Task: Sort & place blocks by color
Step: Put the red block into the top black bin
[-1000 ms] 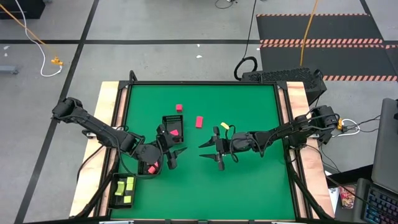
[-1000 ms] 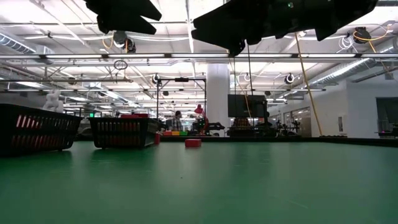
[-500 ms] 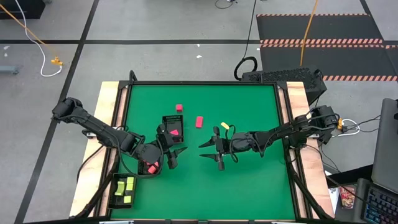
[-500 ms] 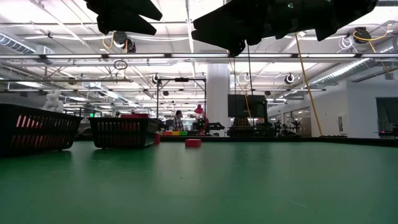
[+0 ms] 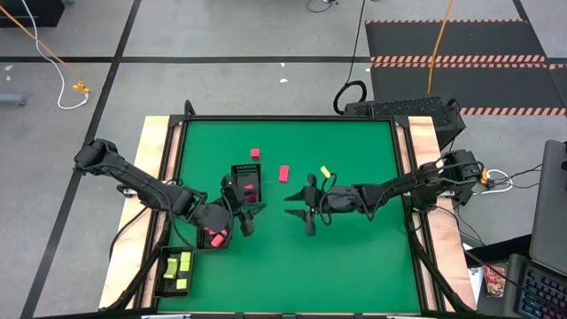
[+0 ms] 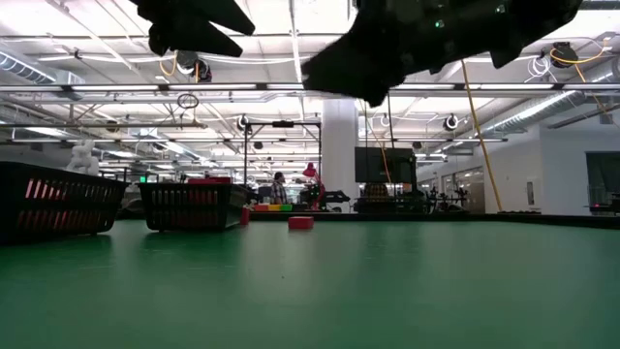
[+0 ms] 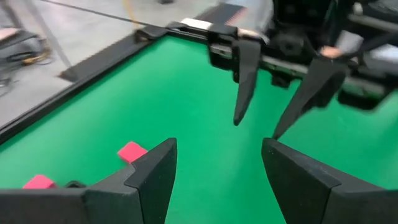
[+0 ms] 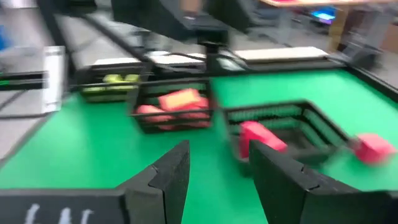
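Since the earlier frame, right gripper had turned, with a yellow block still visible behind it. Both grippers hung empty and open, facing each other mid-table; left gripper beside the trays with sorted blocks.

Lighting is bright and even from overhead ceiling fixtures; shadows are faint. Both wrist views show motion blur.
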Robot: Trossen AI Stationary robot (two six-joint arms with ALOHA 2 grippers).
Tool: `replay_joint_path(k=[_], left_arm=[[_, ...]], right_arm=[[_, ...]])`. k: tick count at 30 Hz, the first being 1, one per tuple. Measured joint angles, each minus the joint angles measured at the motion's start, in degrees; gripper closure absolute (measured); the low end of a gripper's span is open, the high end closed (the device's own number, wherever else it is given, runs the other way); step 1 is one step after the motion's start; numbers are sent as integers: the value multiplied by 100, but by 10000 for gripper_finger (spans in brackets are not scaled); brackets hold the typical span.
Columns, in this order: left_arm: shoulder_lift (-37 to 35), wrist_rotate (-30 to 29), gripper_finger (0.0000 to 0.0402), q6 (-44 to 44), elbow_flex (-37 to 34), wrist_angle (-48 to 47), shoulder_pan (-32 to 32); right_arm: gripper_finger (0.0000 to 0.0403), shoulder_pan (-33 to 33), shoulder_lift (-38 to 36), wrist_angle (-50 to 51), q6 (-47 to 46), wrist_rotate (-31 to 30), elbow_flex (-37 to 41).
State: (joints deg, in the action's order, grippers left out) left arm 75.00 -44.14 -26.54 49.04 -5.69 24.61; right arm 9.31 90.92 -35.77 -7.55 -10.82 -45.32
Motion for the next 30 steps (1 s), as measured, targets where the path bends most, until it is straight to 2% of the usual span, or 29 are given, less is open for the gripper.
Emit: replay_joint_path(k=[4,6,9,14,16,19,23,25,30], left_arm=[[0,-382,165,-174,-2,-7,-146],[0,-527,165,-193,-2,-7,-275],[0,-590,165,-189,-2,-7,-565],[0,-406,165,58,-4,-21,-1088],[-22,-275,165,226,-4,-68,-1261],[-161,-97,165,338,-5,-351,-1354],[-471,-63,165,221,-9,-1170,-1305],[-706,-182,165,45,-9,-1514,-1237],[-1065,-260,165,-50,-8,-1654,-988]], right_arm=[[243,-67,87,97,-389,-742,-2],[243,-129,205,122,-451,-873,-6],[243,-317,515,704,-700,-876,-345],[243,-648,1170,2868,-981,-832,-1523],[243,-782,1395,3424,-1044,-725,-1985],[243,-957,1583,3767,-1152,-364,-2416],[242,-1165,1730,3840,-1153,-5,-2675],[238,-1247,1792,3827,-1172,43,-2710],[213,-1380,2007,3942,-1212,61,-2706]])
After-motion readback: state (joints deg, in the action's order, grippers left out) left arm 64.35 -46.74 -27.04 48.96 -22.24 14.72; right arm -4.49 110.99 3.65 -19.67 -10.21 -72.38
